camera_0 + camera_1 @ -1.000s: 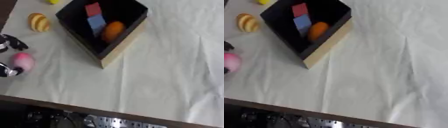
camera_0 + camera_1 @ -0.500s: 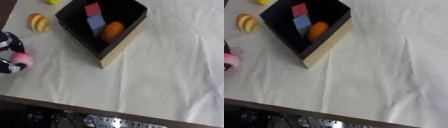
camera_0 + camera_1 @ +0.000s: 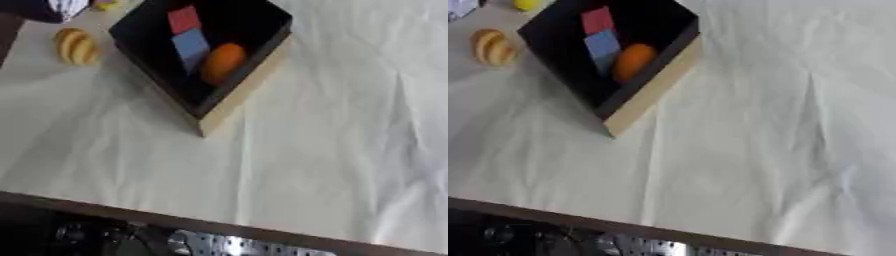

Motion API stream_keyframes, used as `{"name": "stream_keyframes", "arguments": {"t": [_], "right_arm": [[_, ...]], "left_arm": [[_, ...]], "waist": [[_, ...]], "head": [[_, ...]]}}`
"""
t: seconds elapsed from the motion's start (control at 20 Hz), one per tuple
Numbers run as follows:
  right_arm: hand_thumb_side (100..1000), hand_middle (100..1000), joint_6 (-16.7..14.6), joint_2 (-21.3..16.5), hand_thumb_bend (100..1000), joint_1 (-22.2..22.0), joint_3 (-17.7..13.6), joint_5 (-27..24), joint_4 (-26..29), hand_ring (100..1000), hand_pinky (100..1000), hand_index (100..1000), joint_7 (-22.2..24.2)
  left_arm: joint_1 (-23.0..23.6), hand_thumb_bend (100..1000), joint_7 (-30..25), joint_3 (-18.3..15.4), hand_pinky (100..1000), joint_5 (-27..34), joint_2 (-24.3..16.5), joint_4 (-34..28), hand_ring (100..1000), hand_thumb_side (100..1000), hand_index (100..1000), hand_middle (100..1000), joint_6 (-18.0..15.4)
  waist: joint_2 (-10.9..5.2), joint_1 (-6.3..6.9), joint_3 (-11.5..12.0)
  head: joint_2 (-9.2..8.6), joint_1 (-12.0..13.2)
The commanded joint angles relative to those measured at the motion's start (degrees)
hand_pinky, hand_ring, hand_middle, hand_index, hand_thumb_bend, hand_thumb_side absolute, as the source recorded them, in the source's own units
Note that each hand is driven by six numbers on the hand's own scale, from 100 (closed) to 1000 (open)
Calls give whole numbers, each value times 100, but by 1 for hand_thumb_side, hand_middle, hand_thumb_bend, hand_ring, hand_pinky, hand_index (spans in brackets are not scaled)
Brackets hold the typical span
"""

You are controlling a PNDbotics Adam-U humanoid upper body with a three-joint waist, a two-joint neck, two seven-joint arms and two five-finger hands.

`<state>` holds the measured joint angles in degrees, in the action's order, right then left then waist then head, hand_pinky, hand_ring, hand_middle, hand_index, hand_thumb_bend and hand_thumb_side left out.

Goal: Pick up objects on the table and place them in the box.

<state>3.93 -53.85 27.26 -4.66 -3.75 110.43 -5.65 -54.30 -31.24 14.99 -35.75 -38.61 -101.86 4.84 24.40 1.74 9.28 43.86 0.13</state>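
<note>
You are looking down into the box (image 3: pixel 248 82), which is sitting askew at the upper left of the table (image 3: pixel 332 150) with one corner pointing toward you; it is already holding a red block (image 3: pixel 184 19), a blue block (image 3: pixel 191 44) just below it, and an orange rounded object (image 3: pixel 222 62) leaning against the near wall, likely because it is resting where the floor meets the side. Outside the box, a yellow-and-orange ridged object (image 3: pixel 75 46) is lying on the cloth just beside the left wall, apart from it, and a small yellow thing (image 3: pixel 527 4) is showing at the top edge; both are waiting to be collected, so I judge the task partly done. At the upper left corner a dark shape with a pale patch (image 3: pixel 51 8) is hanging over the table; it is probably part of your left arm, but I cannot tell whether it is the hand, nor how its fingers are set or whether it is carrying anything; your right hand is showing in neither view.
</note>
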Motion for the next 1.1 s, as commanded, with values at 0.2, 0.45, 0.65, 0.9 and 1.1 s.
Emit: {"name": "stream_keyframes", "arguments": {"t": [0.2, 0.45, 0.65, 0.9, 1.1], "right_arm": [[470, 719, -11, -23, 100, 163, -26, -65, 24, 888, 925, 804, 63], [470, 711, -12, 52, 100, 198, -47, -92, -53, 887, 927, 802, 95], [470, 701, -7, 89, 100, 241, -53, -68, -159, 888, 928, 799, 135], [470, 700, -13, 56, 100, 200, -82, -58, -237, 888, 928, 800, 131], [470, 700, -32, 0, 100, 133, -116, -36, -234, 889, 928, 800, 110]], "left_arm": [[-746, 256, -245, 619, 637, -627, 1079, 1677, 605, 100, 572, 537, -467], [-892, 362, 262, 623, 838, -1067, 1580, 2486, 834, 100, 932, 802, -819], [-963, 392, 507, 419, 849, -1226, 1543, 2295, 856, 100, 945, 820, -934], [-952, 358, 254, 26, 841, -763, 949, 1742, 849, 100, 933, 806, -780], [-597, 463, -339, -198, 861, -357, 19, 1514, 872, 100, 926, 814, -921]], "waist": [[-1144, 10, -100], [-1108, 9, -137], [-1106, 23, -114], [-1128, 61, -7], [-1130, 82, 56]], "head": [[26, 112], [26, 162], [26, 140], [26, 74], [26, -19]]}}
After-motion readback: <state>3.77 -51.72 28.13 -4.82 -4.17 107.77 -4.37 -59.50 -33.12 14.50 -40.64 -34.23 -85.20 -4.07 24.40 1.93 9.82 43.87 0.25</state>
